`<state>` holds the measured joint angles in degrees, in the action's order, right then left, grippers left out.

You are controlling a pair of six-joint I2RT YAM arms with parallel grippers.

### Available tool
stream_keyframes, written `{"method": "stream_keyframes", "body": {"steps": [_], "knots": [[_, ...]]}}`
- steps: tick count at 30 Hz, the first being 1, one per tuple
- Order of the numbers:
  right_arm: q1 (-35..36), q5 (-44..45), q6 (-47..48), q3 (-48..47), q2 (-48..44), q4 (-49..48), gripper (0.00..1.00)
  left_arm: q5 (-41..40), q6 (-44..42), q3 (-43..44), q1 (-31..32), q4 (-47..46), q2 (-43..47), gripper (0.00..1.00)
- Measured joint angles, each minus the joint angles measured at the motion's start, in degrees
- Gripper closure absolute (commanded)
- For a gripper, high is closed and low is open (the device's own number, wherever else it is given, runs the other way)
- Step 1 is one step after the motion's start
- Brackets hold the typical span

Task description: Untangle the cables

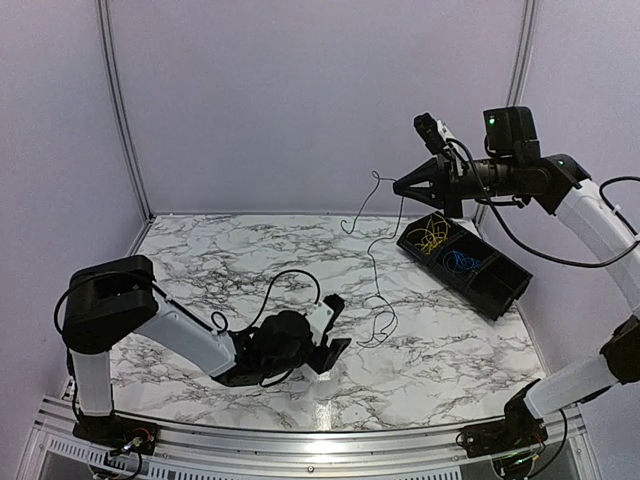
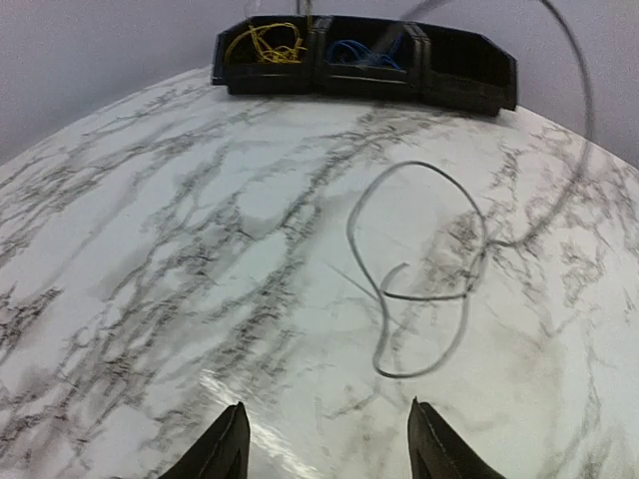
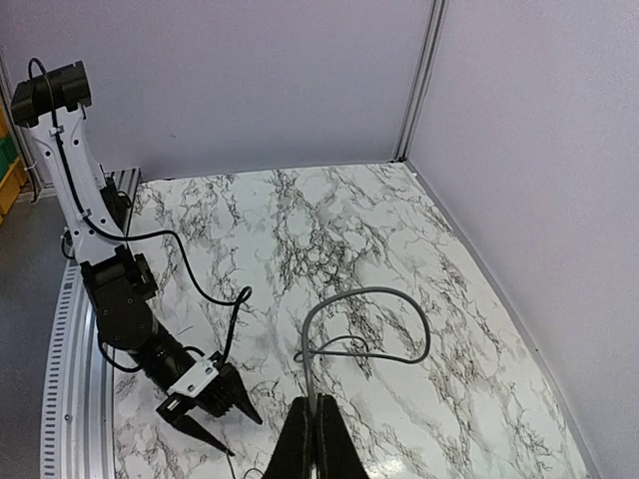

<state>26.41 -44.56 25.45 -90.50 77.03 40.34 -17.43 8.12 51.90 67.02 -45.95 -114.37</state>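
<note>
The right fingers (image 3: 315, 439), raised at the upper right of the top view, are pressed together, pinching a grey cable (image 2: 419, 164) that hangs down and loops on the desk (image 1: 220, 260). The left fingers (image 2: 228, 451) stand spread, low near those loops. Yellow cables (image 1: 432, 238) and blue cables (image 1: 460, 262) lie in neighbouring compartments of a black tray (image 1: 505, 290).

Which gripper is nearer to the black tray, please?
Right. The right gripper hangs above the tray's left end, pinching a thin cable; the left gripper sits low over the table, well left of it.
</note>
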Motion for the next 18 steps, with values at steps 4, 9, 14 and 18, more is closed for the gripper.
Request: {"method": "stream_keyframes", "body": {"steps": [4,9,14,18], "knots": [[0.00,0.00,-0.02,0.00,0.00,0.00,1.00,2.25,-0.85,0.15,4.46,-0.48,-0.11,0.37],[0.00,-0.09,-0.17,0.00,0.00,0.00,1.00,1.95,-1.14,8.72,6.38,-2.75,-4.00,0.36],[0.00,-0.07,-0.22,0.00,0.00,0.00,1.00,-0.20,-1.40,15.78,5.68,-3.85,-10.03,0.67],[0.00,0.20,-0.22,0.00,0.00,0.02,1.00,-2.25,-1.29,16.81,5.40,-3.56,-12.04,1.00]]}}
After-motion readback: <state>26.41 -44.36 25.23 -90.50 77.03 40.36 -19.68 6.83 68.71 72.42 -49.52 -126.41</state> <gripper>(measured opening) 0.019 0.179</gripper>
